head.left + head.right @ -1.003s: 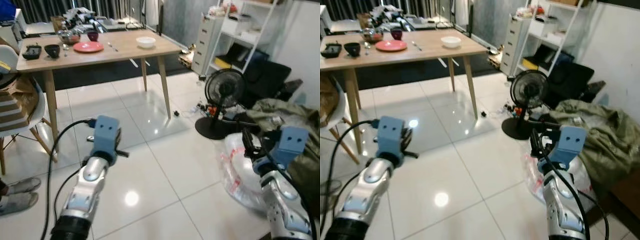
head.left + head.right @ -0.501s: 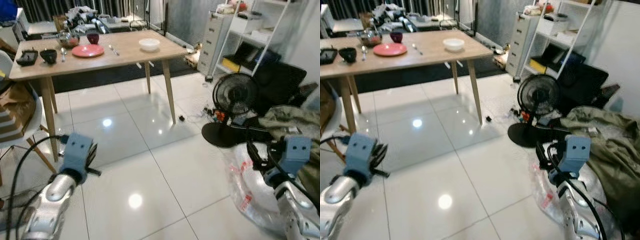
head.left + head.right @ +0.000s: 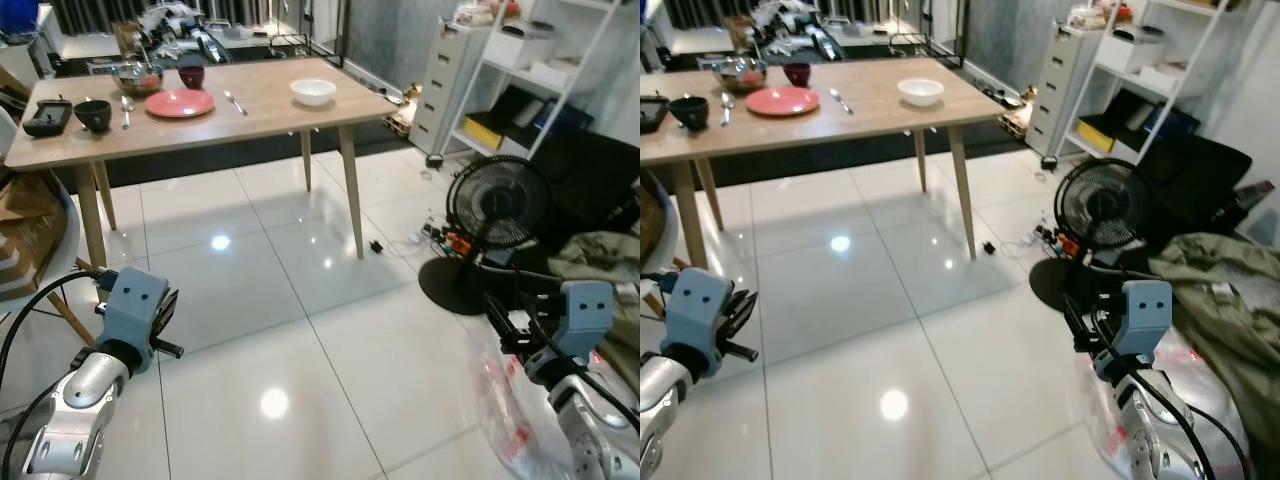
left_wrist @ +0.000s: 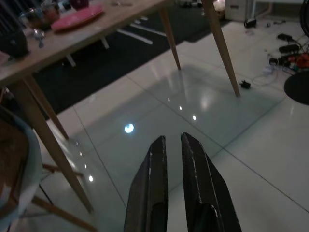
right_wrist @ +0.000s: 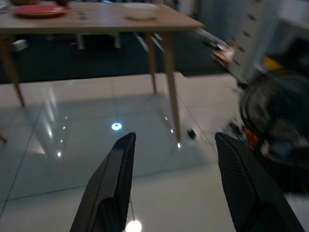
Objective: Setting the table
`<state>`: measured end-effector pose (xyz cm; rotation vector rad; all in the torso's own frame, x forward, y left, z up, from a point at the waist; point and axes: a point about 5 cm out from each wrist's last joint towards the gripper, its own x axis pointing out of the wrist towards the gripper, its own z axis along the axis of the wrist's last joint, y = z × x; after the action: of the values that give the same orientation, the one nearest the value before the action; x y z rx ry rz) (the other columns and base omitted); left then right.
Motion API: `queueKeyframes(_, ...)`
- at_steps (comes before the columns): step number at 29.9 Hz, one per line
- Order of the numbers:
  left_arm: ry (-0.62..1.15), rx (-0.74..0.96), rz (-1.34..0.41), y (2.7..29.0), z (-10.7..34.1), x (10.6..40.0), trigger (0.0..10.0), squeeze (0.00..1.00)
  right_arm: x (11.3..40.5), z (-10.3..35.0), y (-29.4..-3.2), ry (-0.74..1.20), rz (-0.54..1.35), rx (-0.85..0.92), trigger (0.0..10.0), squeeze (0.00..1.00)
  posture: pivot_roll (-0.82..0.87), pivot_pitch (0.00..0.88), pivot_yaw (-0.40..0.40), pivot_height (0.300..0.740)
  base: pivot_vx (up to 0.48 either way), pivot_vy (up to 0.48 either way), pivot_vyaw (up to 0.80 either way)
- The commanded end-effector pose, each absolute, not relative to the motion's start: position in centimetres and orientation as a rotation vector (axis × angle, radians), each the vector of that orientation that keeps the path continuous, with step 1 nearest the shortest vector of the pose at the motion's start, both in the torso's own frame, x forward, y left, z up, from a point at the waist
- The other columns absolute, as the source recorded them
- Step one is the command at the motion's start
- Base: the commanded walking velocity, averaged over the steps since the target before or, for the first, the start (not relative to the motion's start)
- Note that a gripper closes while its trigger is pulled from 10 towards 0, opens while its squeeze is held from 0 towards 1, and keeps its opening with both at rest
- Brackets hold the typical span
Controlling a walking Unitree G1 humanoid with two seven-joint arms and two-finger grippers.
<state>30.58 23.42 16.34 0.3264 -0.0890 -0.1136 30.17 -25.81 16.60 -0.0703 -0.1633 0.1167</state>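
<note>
A wooden table (image 3: 270, 118) stands across the tiled floor ahead. On it lie a red plate (image 3: 180, 103), a white bowl (image 3: 313, 92), a black bowl (image 3: 92, 113), a dark red cup (image 3: 191, 73), a steel bowl (image 3: 138, 76), a fork (image 3: 235, 101) and a spoon (image 3: 124, 105). My left gripper (image 4: 171, 139) hangs low over the floor, well short of the table, with its fingers slightly apart and empty. My right gripper (image 5: 176, 140) is also low, on the right, with its fingers wide open and empty.
A black floor fan (image 3: 497, 215) with cables stands right of the table. White shelves (image 3: 520, 60) and drawers (image 3: 445, 70) line the right wall. A plastic bag (image 3: 505, 400) and green cloth (image 3: 610, 260) lie by my right arm. A chair (image 3: 25, 250) is at the left.
The whole picture has shifted, so the camera has moved and the table sits more squarely ahead. My left arm has dropped lower and to the left in view.
</note>
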Motion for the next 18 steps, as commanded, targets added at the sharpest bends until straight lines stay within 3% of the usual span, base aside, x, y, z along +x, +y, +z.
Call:
queueKeyframes(1, -0.079, 0.341, -0.126, 23.3, 15.9, 30.3, 10.0, 0.00, 29.9, 15.8, -25.1, -0.141, 0.169, -0.109, 10.0, 0.00, 0.09, 0.084, 0.031, 0.740, 0.465, 0.000, 0.00)
queueKeyframes(6, -0.086, 0.354, -0.152, 22.8, 15.8, 29.8, 10.0, 0.00, 29.7, 15.0, -23.6, -0.113, 0.295, -0.155, 10.0, 0.00, 0.10, 0.086, 0.023, 0.740, 0.465, 0.000, 0.00)
queueKeyframes(18, -0.112, 0.366, -0.212, 21.7, 16.2, 29.9, 10.0, 0.00, 30.4, 14.5, -22.3, -0.113, 0.290, -0.043, 10.0, 0.00, 0.11, 0.086, 0.021, 0.740, 0.464, 0.000, 0.00)
